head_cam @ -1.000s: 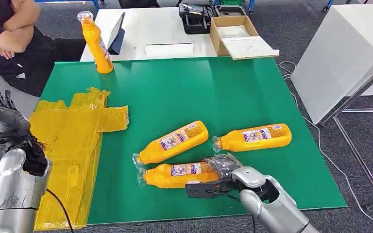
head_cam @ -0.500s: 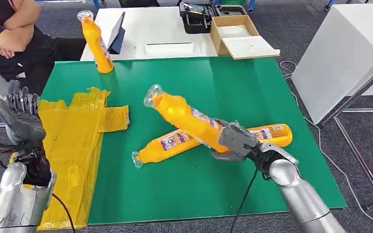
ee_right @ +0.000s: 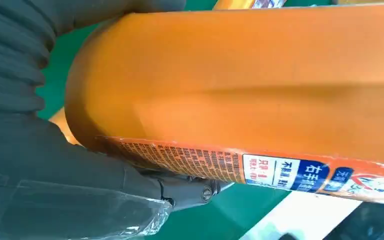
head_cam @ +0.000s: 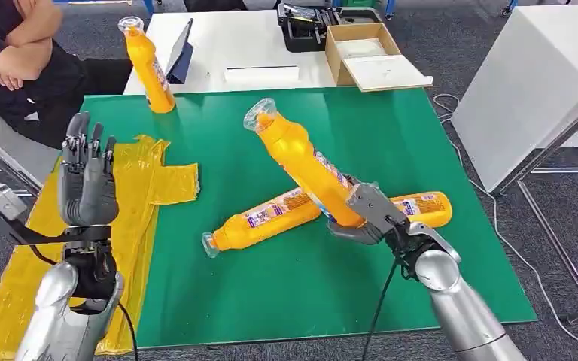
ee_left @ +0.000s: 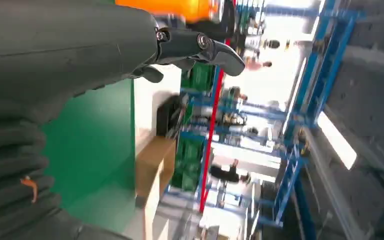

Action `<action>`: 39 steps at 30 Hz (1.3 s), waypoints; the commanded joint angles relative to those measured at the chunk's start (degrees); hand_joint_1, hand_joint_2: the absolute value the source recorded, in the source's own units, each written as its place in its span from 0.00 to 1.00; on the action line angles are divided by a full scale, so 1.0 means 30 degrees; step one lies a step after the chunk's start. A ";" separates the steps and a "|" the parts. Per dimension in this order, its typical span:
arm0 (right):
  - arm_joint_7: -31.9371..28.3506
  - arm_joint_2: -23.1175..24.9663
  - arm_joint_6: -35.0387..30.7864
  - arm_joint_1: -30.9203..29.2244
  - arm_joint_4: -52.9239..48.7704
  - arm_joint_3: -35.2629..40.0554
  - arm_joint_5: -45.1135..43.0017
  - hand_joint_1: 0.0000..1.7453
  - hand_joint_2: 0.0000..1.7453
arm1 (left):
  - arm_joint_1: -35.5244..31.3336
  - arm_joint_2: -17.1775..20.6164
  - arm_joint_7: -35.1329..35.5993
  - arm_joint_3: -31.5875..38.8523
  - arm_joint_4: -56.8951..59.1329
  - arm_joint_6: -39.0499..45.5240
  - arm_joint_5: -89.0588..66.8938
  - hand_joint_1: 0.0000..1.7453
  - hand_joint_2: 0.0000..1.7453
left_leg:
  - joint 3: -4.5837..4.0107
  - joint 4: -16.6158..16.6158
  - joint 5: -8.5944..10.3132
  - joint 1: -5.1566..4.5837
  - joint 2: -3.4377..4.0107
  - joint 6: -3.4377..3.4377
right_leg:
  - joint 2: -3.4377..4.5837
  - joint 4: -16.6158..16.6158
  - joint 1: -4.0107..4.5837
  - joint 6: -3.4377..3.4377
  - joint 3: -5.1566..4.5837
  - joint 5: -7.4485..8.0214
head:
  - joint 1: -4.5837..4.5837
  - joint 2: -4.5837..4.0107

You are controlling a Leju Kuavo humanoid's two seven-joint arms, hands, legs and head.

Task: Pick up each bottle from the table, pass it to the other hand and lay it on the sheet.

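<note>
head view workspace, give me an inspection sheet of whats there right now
surface: green mat on the table.
job's things: held bottle tilted, cap up; two lying bottles on the mat; upright bottle at the far corner; yellow sheet bears no bottle.
clutter: cardboard box, black case, tablet on the white table.
hands: right hand grips the held bottle; left hand raised, fingers apart.
cables: black cable at the right arm; floor cable.
surroundings: seated person; white panel.
</note>
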 commanded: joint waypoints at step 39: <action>0.1502 0.6081 -0.8097 -0.2866 0.1703 0.0314 0.9683 1.00 1.00 | -0.4729 -0.3889 0.4551 -0.6834 0.2764 0.2009 0.3355 0.00 1.00 | -0.0012 0.0022 -0.0009 0.0011 0.0012 -0.0067 | -0.0030 0.0016 0.0009 -0.0021 -0.0003 -0.0004 | 0.0000 0.0000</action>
